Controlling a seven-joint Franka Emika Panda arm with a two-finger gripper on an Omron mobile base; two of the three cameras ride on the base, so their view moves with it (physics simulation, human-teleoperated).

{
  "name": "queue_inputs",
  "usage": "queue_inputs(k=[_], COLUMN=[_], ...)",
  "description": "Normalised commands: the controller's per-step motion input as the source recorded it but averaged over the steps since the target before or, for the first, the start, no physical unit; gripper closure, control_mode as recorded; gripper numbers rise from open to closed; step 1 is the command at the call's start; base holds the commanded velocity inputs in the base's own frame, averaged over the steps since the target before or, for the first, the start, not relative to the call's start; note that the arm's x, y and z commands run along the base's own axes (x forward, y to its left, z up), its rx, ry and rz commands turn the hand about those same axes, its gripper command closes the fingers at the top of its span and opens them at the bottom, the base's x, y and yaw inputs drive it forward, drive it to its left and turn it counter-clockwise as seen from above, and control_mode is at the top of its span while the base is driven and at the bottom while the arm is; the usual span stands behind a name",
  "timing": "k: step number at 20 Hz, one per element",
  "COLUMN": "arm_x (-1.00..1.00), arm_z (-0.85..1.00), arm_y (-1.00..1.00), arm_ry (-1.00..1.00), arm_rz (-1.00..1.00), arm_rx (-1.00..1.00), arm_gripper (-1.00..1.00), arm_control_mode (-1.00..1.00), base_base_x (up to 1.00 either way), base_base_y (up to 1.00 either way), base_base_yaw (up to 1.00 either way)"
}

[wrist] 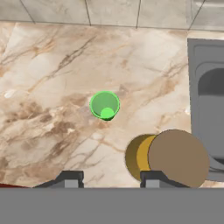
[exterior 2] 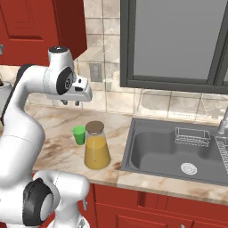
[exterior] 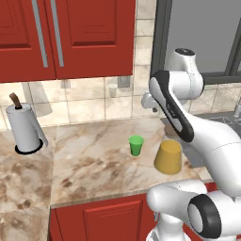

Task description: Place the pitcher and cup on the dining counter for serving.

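Note:
The pitcher (exterior: 168, 156) (exterior 2: 96, 151), clear glass with yellow-orange liquid and a round brown lid (wrist: 175, 158), stands upright on a marble counter (exterior: 94, 160) under red upper cabinets, close to the sink. To its left, a small gap away, stands the green cup (exterior: 136, 145) (exterior 2: 79, 135) (wrist: 105, 105), also upright. My gripper (exterior 2: 71, 103) (wrist: 109, 180) hangs well above both, pointing down, open with nothing between its fingers. The dining counter is out of view.
A grey sink (exterior 2: 147, 151) with a small wire rack (exterior 2: 191, 136) lies right of the pitcher, its faucet (exterior 2: 222, 122) at the far right. A tall grey paper-towel roll (exterior: 26, 127) stands far left. A pale reflection of the green cup (exterior: 112, 90) shows in the wall tiles.

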Motion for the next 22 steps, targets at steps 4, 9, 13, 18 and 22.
queue_inputs(k=[4, 9, 13, 18, 22], arm_x=[-0.30, -0.71, -0.63, -0.19, 0.00], arm_z=[-0.06, -0.25, -0.61, -0.69, -0.23], arm_y=[-0.07, -0.37, -0.40, -0.28, -0.23], arm_ry=[0.00, -0.01, -0.03, 0.00, 0.00], arm_rz=[0.00, -0.05, -0.04, -0.04, -0.03], arm_rx=[0.00, 0.05, 0.01, 0.00, 0.00], arm_gripper=[-1.00, -1.00, -1.00, -1.00, -1.00], arm_control_mode=[-1.00, -1.00, -1.00, -1.00, -1.00], base_base_x=[0.00, 0.00, 0.00, 0.00, 0.00], base_base_y=[0.00, 0.00, 0.00, 0.00, 0.00], base_base_yaw=[0.00, 0.00, 0.00, 0.00, 0.00])
